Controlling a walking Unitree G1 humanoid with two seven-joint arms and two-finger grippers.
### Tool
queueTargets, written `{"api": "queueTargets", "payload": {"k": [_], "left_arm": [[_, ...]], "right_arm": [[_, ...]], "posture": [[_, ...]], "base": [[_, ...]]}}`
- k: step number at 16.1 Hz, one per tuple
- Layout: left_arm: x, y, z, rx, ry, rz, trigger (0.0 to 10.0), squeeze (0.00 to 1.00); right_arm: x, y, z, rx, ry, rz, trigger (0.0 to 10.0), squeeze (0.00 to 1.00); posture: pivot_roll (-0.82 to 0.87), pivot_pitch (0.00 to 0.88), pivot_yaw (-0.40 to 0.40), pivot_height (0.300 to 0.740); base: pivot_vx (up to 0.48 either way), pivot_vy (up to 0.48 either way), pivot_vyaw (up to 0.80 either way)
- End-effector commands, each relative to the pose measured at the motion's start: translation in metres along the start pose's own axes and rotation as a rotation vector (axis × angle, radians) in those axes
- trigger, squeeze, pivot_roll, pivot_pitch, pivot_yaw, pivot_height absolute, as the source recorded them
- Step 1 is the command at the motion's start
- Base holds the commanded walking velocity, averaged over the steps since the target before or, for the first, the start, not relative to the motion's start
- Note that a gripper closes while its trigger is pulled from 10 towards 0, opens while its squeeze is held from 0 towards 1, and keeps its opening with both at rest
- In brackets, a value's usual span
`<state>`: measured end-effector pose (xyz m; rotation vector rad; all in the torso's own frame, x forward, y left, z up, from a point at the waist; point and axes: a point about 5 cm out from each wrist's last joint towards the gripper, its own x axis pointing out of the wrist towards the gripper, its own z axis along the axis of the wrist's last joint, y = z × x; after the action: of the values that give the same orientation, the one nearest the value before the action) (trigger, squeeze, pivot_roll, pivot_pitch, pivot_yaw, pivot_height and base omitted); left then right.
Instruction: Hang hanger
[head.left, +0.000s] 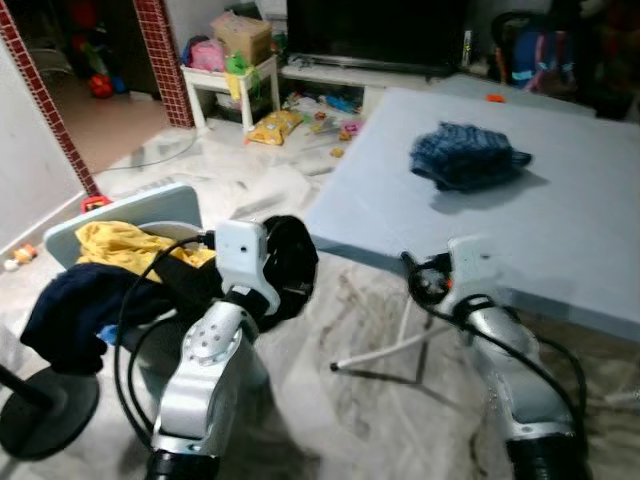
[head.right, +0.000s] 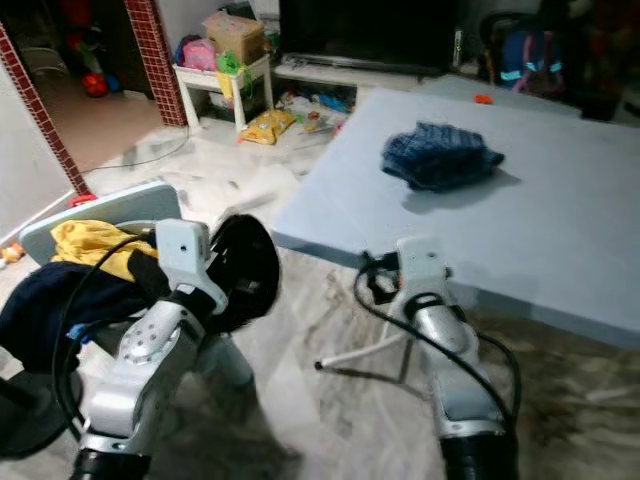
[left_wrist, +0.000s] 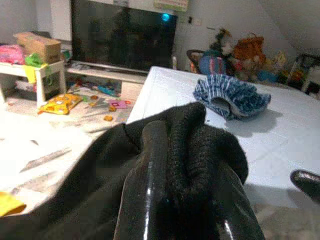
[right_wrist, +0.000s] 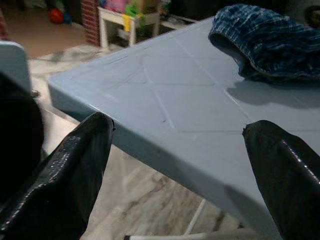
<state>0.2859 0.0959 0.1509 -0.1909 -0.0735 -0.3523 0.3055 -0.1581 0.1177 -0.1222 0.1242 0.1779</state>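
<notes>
The black garment (head.left: 286, 266) was bunched into a wad in the left gripper (left_wrist: 187, 165), whose fingers (left_wrist: 150, 155) were clamped on it. It sat at 9 o'clock of the head view's centre, off the table's near corner. Bunched as it was, its long axis and heading could not be determined. The wad's folds faced the table (head.left: 570, 240).

The right gripper (right_wrist: 178, 125) stood at 3 o'clock, just beside the table's near edge, fingers (right_wrist: 75, 165) wide apart and holding nothing.

On the grey-blue table lay a blue checked cloth (head.left: 466, 156), crumpled, at 1 o'clock and well apart from both grippers.

At 9 o'clock, beyond the left arm, a pale-blue seat (head.left: 150, 205) carried a yellow cloth (head.left: 122, 244) and a navy cloth (head.left: 68, 308), touching each other.

At 12 o'clock a dark TV (head.left: 375, 30) stood on a low unit. At 11 o'clock a white side table (head.left: 232, 82) bore a cardboard box (head.left: 243, 36). Small litter (head.left: 275, 126) lay on the floor beside it.
</notes>
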Motion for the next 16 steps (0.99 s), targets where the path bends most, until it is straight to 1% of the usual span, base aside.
{"api": "queueTargets", "payload": {"k": [1, 2, 3, 7, 9, 12, 16], "left_arm": [[0.003, -0.006, 0.008, -0.019, -0.035, -0.020, 10.0, 0.00], [0.003, -0.004, 0.007, -0.022, -0.033, 0.004, 10.0, 0.00], [0.003, -0.001, 0.005, -0.061, -0.020, 0.040, 10.0, 0.00], [0.005, 0.003, 0.005, -0.130, -0.016, 0.079, 10.0, 0.00], [0.006, 0.004, 0.005, -0.135, -0.012, 0.088, 10.0, 0.00], [0.007, 0.004, 0.006, -0.151, -0.004, 0.067, 10.0, 0.00], [0.007, 0.007, 0.006, -0.155, 0.003, 0.066, 10.0, 0.00]], "right_arm": [[0.000, -0.005, 0.006, -0.011, -0.019, -0.014, 10.0, 0.00], [-0.001, -0.006, 0.005, -0.011, -0.018, -0.016, 10.0, 0.00], [-0.001, -0.006, 0.005, -0.010, -0.015, -0.018, 10.0, 0.00], [-0.001, -0.005, 0.004, -0.010, -0.011, -0.015, 10.0, 0.00], [0.000, -0.005, 0.004, -0.009, -0.009, -0.012, 10.0, 0.00], [0.000, -0.007, 0.006, -0.007, -0.010, -0.017, 10.0, 0.00], [0.000, -0.008, 0.006, -0.012, -0.009, -0.021, 10.0, 0.00]], "posture": [[-0.17, 0.000, 0.018, 0.740], [-0.17, 0.000, 0.017, 0.740], [-0.17, 0.000, 0.015, 0.740], [-0.17, 0.000, 0.007, 0.740], [-0.17, 0.000, 0.006, 0.740], [-0.17, 0.000, 0.006, 0.740], [-0.17, 0.000, 0.003, 0.740]], "base": [[0.000, 0.000, 0.00], [0.000, 0.000, 0.00], [0.000, 0.000, 0.00], [0.000, 0.000, 0.00], [0.000, 0.000, 0.00], [0.000, 0.000, -0.80], [0.000, 0.293, -0.80]]}}
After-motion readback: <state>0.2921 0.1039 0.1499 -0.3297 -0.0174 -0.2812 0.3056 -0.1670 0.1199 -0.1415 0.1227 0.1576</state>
